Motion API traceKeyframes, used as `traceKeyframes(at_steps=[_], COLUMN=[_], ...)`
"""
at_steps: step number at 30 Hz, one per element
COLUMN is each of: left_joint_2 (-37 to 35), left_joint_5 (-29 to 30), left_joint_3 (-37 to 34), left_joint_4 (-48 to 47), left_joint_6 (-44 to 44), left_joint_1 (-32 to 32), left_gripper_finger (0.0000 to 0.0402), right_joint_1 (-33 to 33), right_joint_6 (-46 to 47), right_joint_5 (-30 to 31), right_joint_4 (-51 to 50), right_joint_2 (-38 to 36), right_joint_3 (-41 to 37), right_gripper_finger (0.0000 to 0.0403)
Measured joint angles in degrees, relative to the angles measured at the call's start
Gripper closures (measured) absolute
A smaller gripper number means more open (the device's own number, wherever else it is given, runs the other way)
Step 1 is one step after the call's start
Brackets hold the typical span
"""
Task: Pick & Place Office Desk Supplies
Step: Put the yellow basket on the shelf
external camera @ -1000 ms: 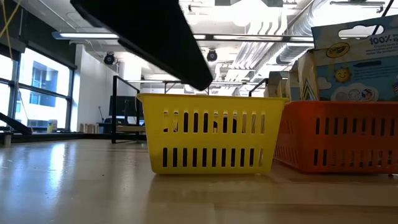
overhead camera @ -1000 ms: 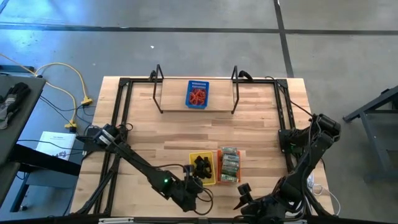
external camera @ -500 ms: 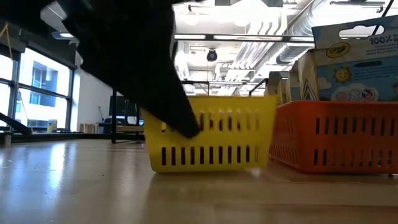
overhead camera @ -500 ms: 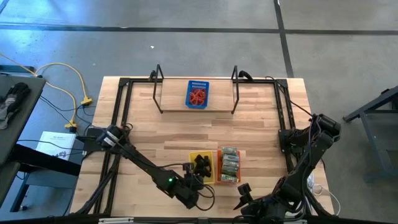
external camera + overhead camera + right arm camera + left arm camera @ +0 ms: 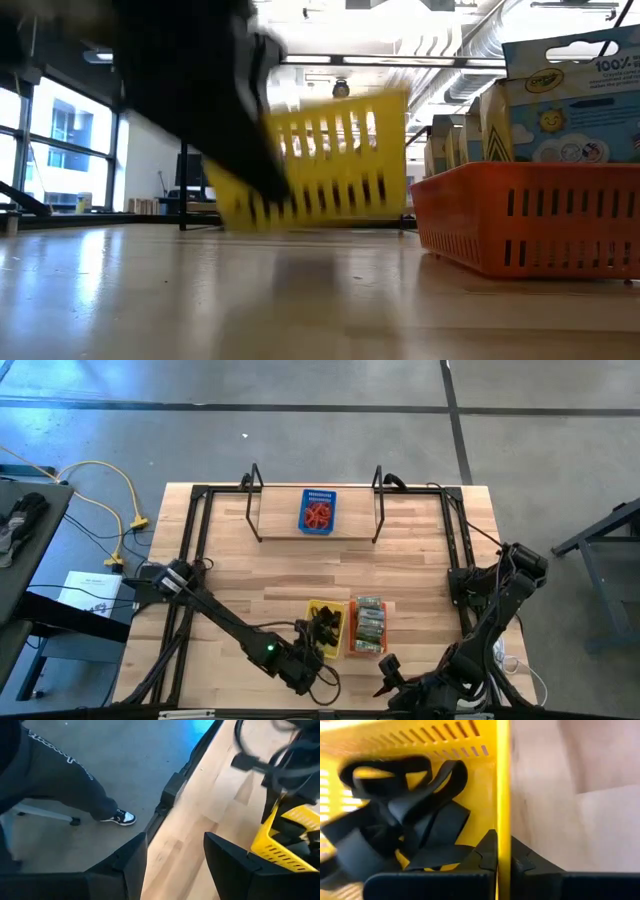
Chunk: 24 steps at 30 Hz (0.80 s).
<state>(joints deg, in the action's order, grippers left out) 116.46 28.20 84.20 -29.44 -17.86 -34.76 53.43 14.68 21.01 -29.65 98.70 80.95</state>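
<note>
Left gripper (image 5: 497,862) clamped on yellow basket (image 5: 320,160) wall; basket tilted off the table.
Black loops (image 5: 405,825) lie inside the basket, just ahead of its fingers; right gripper (image 5: 175,852) spread, empty, beside the orange basket (image 5: 525,225).

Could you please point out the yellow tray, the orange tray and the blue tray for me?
yellow tray (image 5: 335,160), low view, on its slotted side wall, tilted and lifted off the table.
orange tray (image 5: 520,225), low view, on its slotted front wall.
blue tray (image 5: 318,496), high view, on its far rim.
</note>
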Motion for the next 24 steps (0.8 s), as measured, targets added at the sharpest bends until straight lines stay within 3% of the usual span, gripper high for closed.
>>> traceKeyframes(at_steps=[4, 12, 18, 24], left_joint_2=[-4.26, -13.60, -20.41, -26.46], left_joint_5=[0.79, 2.44, 0.37, -0.37], left_joint_3=[0.04, 0.04, 0.07, 0.07], left_joint_4=[-3.60, -19.89, -34.22, -45.69], left_joint_6=[1.58, 1.36, 0.45, 7.19], left_joint_1=[-0.06, 2.91, 9.91, 20.31], left_gripper_finger=[0.0400, 0.0400, 0.0401, 0.0401], right_joint_1=[-1.24, -4.40, -5.55, -5.40], right_joint_6=[-1.88, -3.92, 3.06, 11.27], right_joint_5=[-0.19, -2.44, -4.41, -0.27], right_joint_4=[0.30, -0.28, 1.03, 1.90], right_joint_2=[0.00, 0.00, 0.00, 0.12], right_joint_3=[0.00, 0.00, 0.00, 0.00], right_gripper_finger=[0.0220, 0.0220, 0.0220, 0.0220])
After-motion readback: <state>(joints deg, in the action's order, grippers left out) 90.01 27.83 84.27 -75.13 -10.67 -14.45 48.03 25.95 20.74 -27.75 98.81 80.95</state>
